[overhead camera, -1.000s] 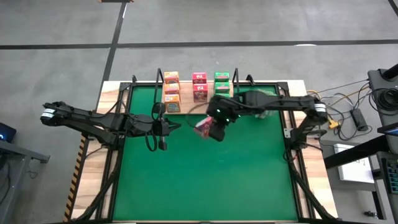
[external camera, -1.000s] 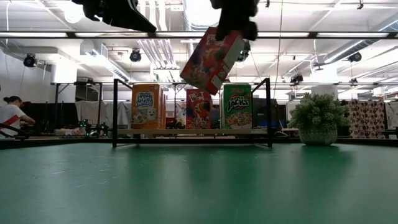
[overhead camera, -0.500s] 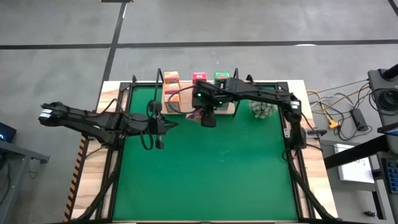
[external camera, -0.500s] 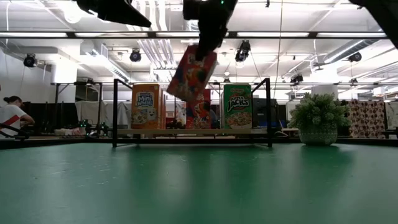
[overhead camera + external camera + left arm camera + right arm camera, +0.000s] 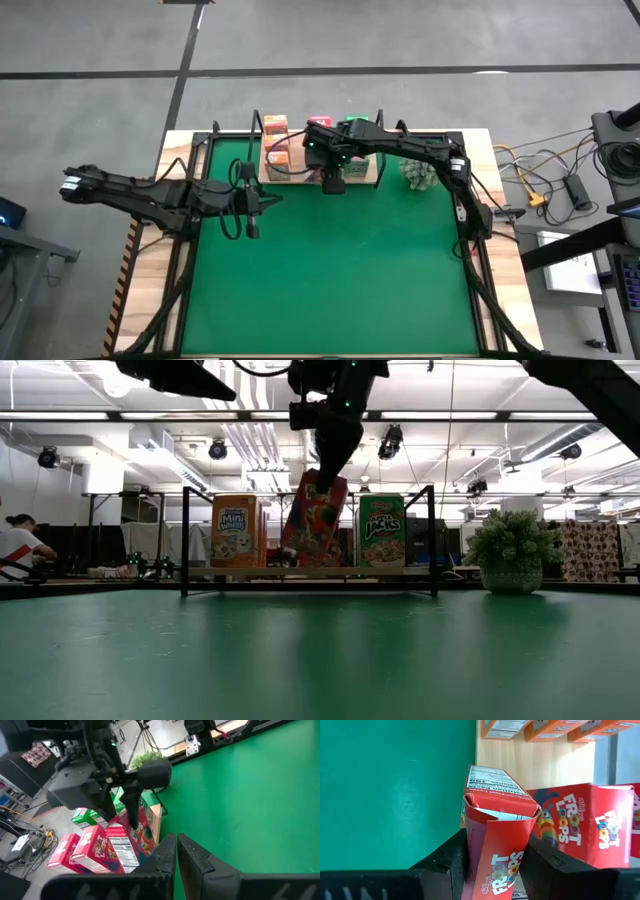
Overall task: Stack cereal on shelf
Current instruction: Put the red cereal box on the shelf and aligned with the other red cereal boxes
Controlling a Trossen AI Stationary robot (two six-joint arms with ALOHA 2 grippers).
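Quick count: two arms (image 5: 150, 195), one shelf (image 5: 240, 572), one plant (image 5: 512, 550). Cereal-wise, three orange boxes (image 5: 545, 727), three pink boxes (image 5: 570, 830); the green boxes (image 5: 381, 530) are too hidden to count.

Even, bright indoor light from overhead; no harsh shadows on the green mat-covered surface (image 5: 330, 280).

In the low view, long white ceiling light strips (image 5: 500, 415) run across the room and burn out to plain white, while the dark arm (image 5: 335, 410) hanging against them shows almost as a silhouette. The near stretch of the green surface there is soft and out of focus, with a pale sheen across it; the small red cereal box (image 5: 314, 520) reads clearly. In the high view the light is flat and the arms cast only faint shadows. In the left wrist view the left gripper (image 5: 176, 852) is close and blurred. The right wrist view is sharp on the box print.
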